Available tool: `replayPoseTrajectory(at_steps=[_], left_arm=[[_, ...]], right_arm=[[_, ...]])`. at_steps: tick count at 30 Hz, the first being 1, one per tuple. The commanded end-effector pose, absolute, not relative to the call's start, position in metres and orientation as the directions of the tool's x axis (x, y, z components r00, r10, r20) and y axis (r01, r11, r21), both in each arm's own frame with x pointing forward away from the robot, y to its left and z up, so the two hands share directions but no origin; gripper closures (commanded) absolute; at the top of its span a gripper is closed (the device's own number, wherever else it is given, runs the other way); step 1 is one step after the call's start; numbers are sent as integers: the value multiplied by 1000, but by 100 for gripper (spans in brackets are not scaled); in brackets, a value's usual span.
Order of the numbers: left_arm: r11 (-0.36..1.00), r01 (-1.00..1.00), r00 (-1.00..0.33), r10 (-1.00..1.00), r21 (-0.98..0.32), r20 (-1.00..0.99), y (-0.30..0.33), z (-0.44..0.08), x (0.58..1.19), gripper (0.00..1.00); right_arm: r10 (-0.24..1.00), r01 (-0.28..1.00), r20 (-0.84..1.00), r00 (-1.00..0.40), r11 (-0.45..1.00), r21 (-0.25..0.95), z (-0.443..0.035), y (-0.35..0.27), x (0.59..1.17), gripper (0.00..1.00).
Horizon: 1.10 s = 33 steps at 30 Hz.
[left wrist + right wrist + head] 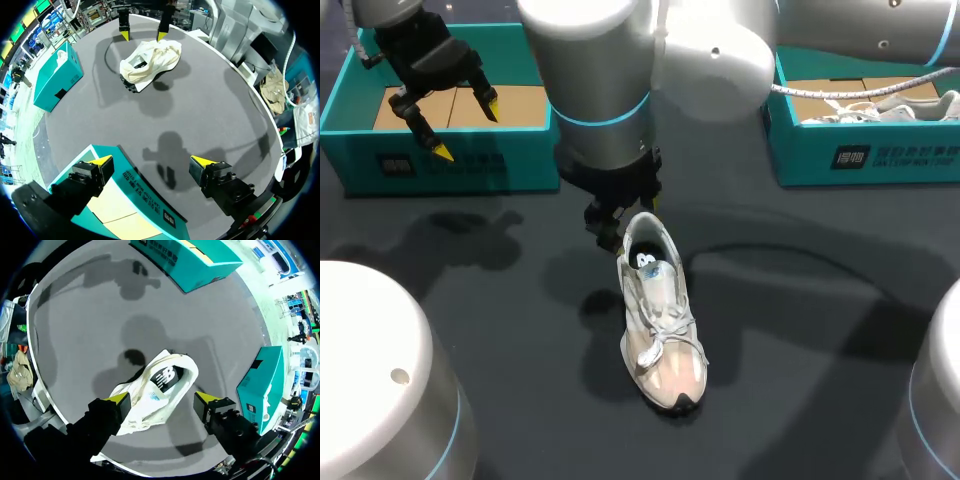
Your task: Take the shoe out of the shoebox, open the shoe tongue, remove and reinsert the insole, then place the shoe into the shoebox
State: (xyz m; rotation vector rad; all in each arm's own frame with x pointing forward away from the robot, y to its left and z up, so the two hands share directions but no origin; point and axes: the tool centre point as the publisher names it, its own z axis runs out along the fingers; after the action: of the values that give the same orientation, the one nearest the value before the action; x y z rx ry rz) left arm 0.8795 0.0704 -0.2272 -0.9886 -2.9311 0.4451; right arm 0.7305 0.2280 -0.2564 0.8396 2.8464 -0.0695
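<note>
Pale mesh lace-up shoe [660, 320] is lying on the dark tabletop [800, 300], outside the teal cardboard shoebox [440, 165]. Your right gripper [162, 398] is straddling its heel, fingers [117, 400] spread. Your left gripper [151, 161], also spread, is hanging over the shoebox. Tongue-opening is probably pending, so you are needing a pinch on the tongue.

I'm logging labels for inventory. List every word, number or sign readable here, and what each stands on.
Left shoebox front: white square mark and lines of print, too small to read.
Right shoebox front: the same kind of print, too small to read.
Insole of the shoe: a pale logo mark, no legible words.
No numbers legible.
</note>
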Motion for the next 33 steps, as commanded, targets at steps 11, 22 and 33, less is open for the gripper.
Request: replayPoseTrajectory(at_steps=[11, 22, 33], left_arm=[[759, 592, -799, 597, -270, -73, 71, -227, 880, 0], [759, 592, -799, 597, -270, -73, 71, -227, 880, 0], [759, 592, -799, 597, -270, -73, 71, -227, 880, 0]], right_arm=[[-167, -158, -152, -974, 985, -70, -251, 225, 766, 0], [-214, -207, -123, -969, 976, -60, -256, 226, 779, 0], [-141, -136, -117, -983, 990, -44, -298, 218, 799, 0]])
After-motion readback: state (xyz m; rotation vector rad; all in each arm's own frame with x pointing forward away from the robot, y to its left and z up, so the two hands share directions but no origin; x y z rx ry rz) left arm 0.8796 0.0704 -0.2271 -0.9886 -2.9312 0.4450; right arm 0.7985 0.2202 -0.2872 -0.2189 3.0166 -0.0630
